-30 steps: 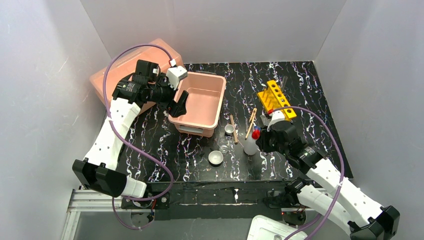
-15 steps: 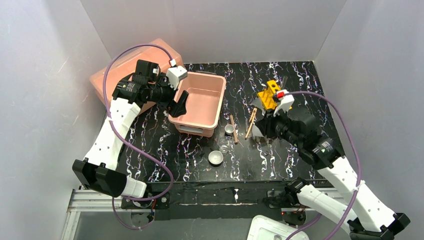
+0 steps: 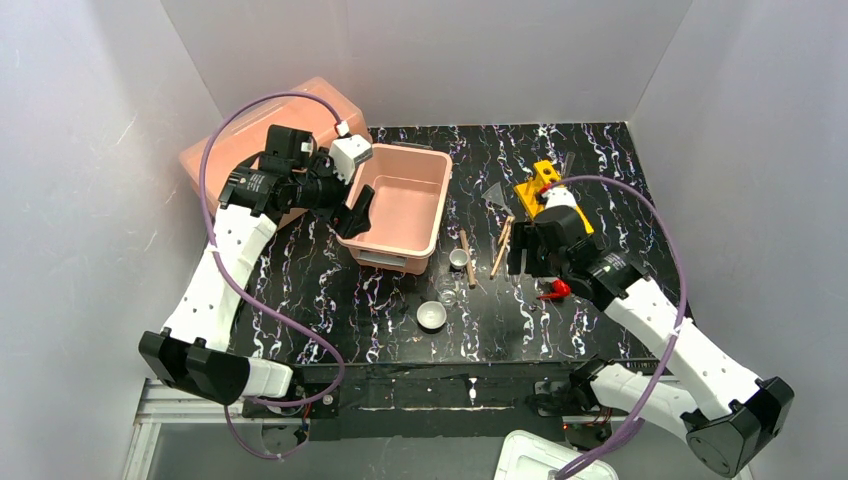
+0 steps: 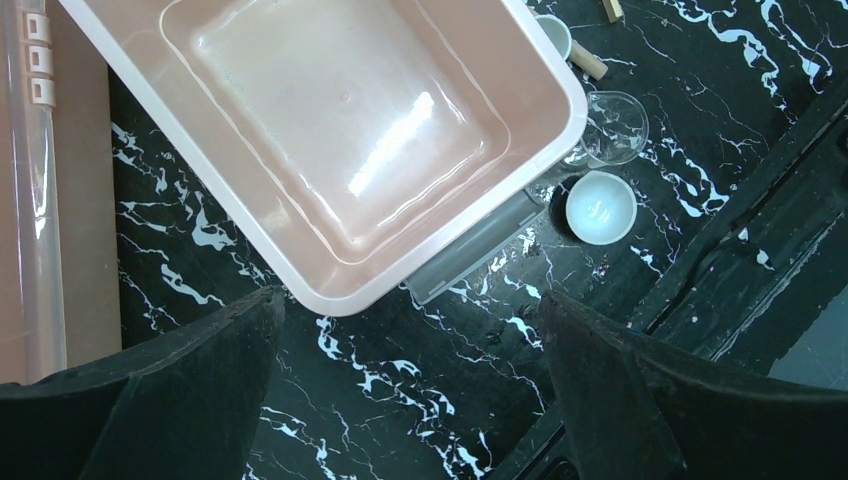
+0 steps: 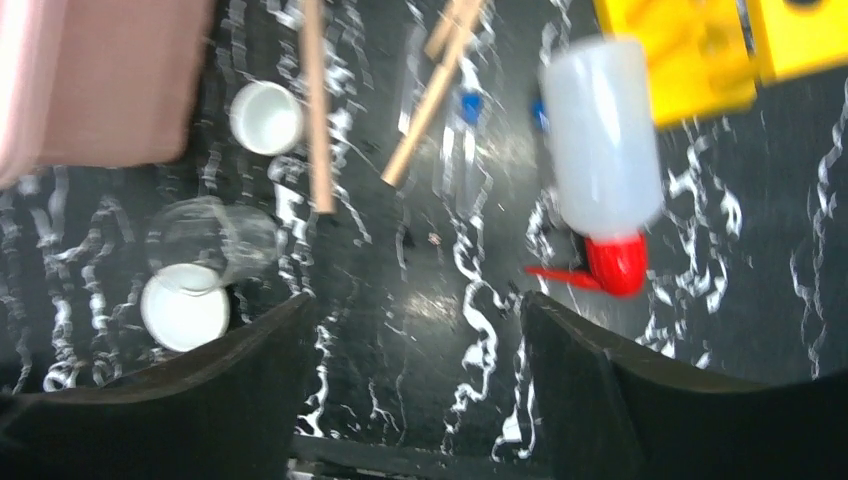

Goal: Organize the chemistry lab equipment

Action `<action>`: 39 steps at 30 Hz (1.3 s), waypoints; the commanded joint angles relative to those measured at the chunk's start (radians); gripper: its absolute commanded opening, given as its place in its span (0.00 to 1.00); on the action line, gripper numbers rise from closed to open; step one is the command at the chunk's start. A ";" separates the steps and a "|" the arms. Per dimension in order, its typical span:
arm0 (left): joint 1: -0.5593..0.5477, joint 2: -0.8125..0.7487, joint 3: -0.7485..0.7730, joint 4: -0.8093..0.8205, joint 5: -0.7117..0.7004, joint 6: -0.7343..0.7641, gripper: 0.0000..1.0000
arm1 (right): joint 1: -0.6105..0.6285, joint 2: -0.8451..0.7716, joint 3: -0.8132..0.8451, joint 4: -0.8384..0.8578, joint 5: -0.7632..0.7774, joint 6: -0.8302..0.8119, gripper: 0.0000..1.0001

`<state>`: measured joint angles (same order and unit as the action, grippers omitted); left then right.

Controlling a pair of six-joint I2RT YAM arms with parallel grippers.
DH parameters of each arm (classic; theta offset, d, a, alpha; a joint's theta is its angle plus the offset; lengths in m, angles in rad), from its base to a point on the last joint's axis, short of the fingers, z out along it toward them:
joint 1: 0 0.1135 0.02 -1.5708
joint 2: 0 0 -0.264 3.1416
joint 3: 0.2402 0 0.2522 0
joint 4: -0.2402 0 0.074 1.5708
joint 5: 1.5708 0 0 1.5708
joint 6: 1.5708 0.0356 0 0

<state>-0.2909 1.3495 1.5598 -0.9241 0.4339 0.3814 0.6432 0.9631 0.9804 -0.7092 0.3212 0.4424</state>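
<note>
Black marbled tabletop (image 3: 640, 200) carried everything. The white squeeze bottle (image 5: 600, 150) lay on its side just beside the yellow holed rack (image 5: 690, 50), spout toward the near edge, with the wooden sticks (image 5: 435, 90) alongside. I judged it not yet stowed. My right gripper (image 5: 415, 320) hung near it, fingers apart with nothing between them. My left gripper (image 4: 410, 300), spread wide and empty, hovered over the pink tub (image 3: 443, 200), probably ready to load it. I could read no labels anywhere.

White walls (image 3: 450, 60), black marbled table (image 3: 615, 160)
</note>
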 commanded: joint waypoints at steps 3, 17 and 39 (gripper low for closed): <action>0.004 -0.023 -0.017 -0.005 0.026 0.012 0.98 | -0.068 -0.051 -0.117 -0.057 0.142 0.113 0.95; 0.004 -0.019 -0.029 -0.005 0.030 0.019 0.98 | -0.295 0.120 -0.179 0.130 0.062 0.032 0.98; 0.003 0.006 -0.021 -0.005 0.016 0.048 0.98 | -0.397 0.426 -0.184 0.366 -0.066 -0.031 0.95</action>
<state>-0.2909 1.3551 1.5314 -0.9195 0.4382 0.4132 0.2498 1.3525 0.7723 -0.4116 0.3078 0.4310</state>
